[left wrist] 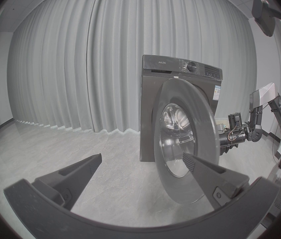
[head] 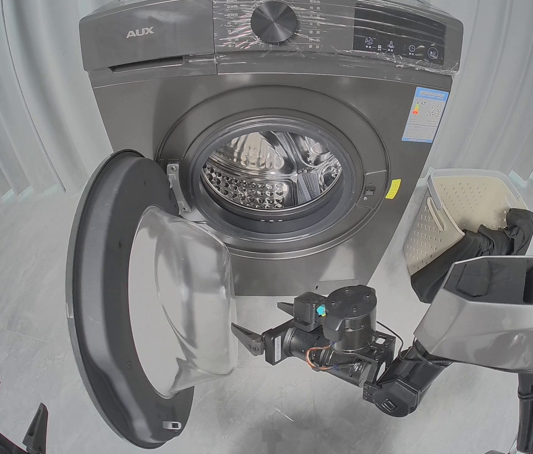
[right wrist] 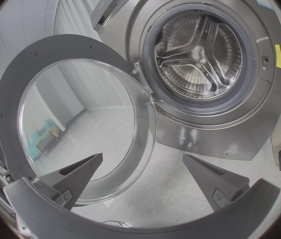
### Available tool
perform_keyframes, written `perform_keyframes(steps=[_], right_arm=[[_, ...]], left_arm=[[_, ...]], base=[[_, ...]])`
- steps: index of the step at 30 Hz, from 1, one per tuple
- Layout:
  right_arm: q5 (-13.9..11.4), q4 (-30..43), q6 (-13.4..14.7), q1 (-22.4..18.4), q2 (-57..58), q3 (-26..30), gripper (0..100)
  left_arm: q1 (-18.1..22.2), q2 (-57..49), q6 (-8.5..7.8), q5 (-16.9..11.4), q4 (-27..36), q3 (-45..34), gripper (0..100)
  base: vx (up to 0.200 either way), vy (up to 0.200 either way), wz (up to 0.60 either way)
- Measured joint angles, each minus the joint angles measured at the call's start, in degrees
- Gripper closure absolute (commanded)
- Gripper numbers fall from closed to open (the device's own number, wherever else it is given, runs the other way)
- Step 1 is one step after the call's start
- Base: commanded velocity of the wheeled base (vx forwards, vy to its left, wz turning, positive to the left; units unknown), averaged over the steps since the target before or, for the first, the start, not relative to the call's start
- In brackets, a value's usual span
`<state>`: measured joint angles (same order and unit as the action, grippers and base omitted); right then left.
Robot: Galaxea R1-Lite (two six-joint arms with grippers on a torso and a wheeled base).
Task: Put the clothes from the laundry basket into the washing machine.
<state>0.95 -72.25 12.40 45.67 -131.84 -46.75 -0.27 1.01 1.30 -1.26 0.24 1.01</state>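
While the washing machine (head: 153,102) stands with its round door (head: 99,272) swung wide to the robot's left, the steel drum (head: 266,171) shows bare through the opening. Just beside the machine, on the robot's right, the cream laundry basket (head: 462,203) sits on the pale floor (head: 20,285). Dark clothes (head: 493,239) lie in the basket, draped over its near rim and down its outside.

The right claw (head: 247,340) hovers low in front of the machine, below the opening, and points toward the glass bulge (head: 184,291) of the door, close to it but apart from it. In the right wrist view its fingers (right wrist: 80,170) are spread wide with nothing between them.

The left claw (head: 15,398) sits low at the robot's left, near the door's outer edge but clear of it. Its fingers (left wrist: 77,173) are likewise spread wide and grip nothing.
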Motion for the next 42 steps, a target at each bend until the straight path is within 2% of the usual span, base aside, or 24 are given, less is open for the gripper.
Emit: perform_keyframes(steps=[7,15,27,37,42], right_arm=[[-0.20,0.98,0.07,-0.22,-0.57,-3.50,0],[-0.82,8.53,-0.20,-1.34,-1.43,-9.40,0],[-0.35,10.05,-0.20,1.49,-6.53,-19.59,0],[-0.11,9.23,-0.09,1.46,-7.72,-20.58,0],[0.02,9.22,-0.20,1.02,-7.16,-19.11,0]], left_arm=[[0.00,0.00,-0.02,-0.05,0.00,0.00,0],[0.00,0.00,-0.02,-0.07,0.02,0.00,0],[0.00,0.00,0.00,-0.09,0.00,0.00,0],[0.00,0.00,0.00,-0.07,0.00,0.00,0],[0.00,0.00,0.02,-0.07,0.02,0.00,0]], base=[[0.000,0.000,0.00],[0.000,0.000,0.00],[0.000,0.000,0.00],[0.000,0.000,0.00],[0.000,0.000,0.00]])
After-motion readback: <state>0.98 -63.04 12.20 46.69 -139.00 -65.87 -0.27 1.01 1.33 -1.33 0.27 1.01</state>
